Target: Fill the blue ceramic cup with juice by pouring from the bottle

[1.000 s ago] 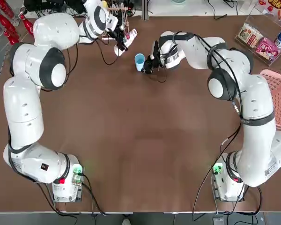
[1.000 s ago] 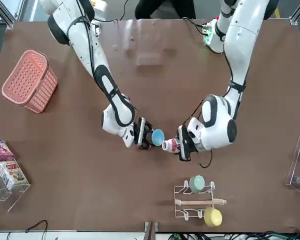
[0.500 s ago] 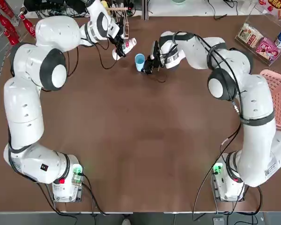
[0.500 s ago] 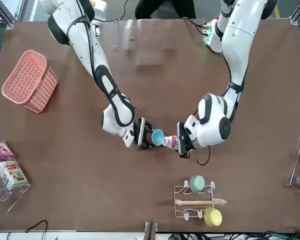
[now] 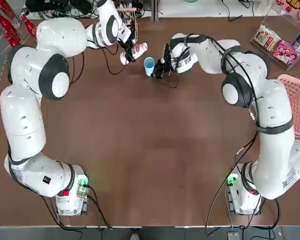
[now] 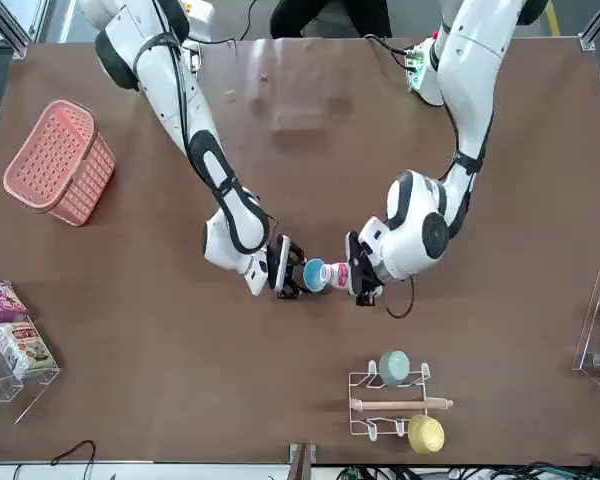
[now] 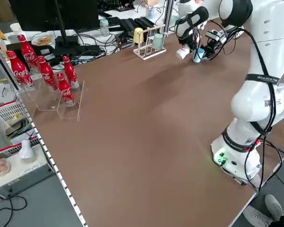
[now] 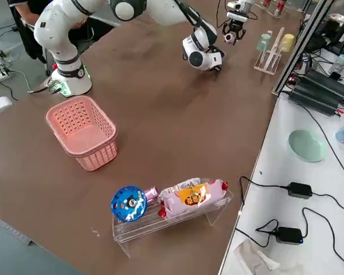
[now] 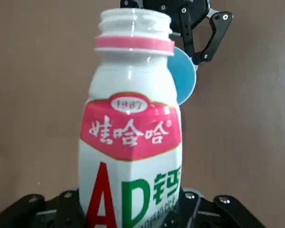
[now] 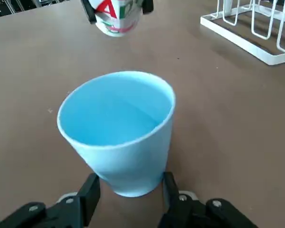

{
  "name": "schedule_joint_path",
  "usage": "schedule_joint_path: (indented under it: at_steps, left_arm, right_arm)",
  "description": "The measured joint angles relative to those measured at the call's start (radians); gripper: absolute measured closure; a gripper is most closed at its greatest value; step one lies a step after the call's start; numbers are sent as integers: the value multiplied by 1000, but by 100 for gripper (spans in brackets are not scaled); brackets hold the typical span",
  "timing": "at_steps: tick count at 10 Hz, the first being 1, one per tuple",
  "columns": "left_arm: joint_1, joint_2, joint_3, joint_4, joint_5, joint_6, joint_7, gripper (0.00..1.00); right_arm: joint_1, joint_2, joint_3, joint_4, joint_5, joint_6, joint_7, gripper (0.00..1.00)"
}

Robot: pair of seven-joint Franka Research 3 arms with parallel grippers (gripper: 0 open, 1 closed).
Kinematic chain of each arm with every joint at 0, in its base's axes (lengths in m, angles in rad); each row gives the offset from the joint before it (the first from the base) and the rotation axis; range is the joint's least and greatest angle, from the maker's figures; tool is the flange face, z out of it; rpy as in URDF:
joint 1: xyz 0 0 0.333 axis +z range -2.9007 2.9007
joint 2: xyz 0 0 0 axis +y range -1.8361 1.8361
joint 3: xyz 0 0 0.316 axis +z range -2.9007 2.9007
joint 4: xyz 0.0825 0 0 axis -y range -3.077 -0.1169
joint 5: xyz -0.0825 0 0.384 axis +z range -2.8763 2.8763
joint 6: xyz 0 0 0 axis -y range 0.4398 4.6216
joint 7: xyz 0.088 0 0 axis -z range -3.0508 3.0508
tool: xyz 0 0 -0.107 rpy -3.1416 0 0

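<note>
The blue ceramic cup stands upright on the brown table at the far middle, and my right gripper is shut on its base. In the right wrist view a finger presses each side of the cup. My left gripper is shut on the bottle, a white one with a red label. The bottle is held tilted above the table, its uncapped mouth pointing at the cup. In the front view the bottle has its mouth right next to the cup's rim.
A white wire rack with a mint cup and a yellow cup stands just beyond the bottle, at the far edge. A pink basket sits at the robot's right. Red cola bottles stand at the far left, and a snack holder at the far right.
My left gripper has carried the bottle toward the cup, bringing its mouth up to the rim. The right gripper and the cup have stayed put.
</note>
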State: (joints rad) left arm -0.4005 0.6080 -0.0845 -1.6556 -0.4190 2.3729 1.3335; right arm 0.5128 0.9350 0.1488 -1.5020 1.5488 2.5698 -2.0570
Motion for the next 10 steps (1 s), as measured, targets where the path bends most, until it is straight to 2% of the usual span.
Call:
schedule_joint_path:
  at_steps: [5, 8, 10]
  left_arm:
    - [-113, -5, 118, -16, 10, 0, -47, 42]
    - [-174, -5, 164, -19, 96, 2, -113, 42]
    - [-210, -4, 204, -19, 107, 2, -145, 42]
  right_arm:
    - [-1, 0, 0, 0, 0, 0, 0, 38]
    - [-1, 0, 0, 0, 0, 0, 0, 38]
    - [-1, 0, 0, 0, 0, 0, 0, 38]
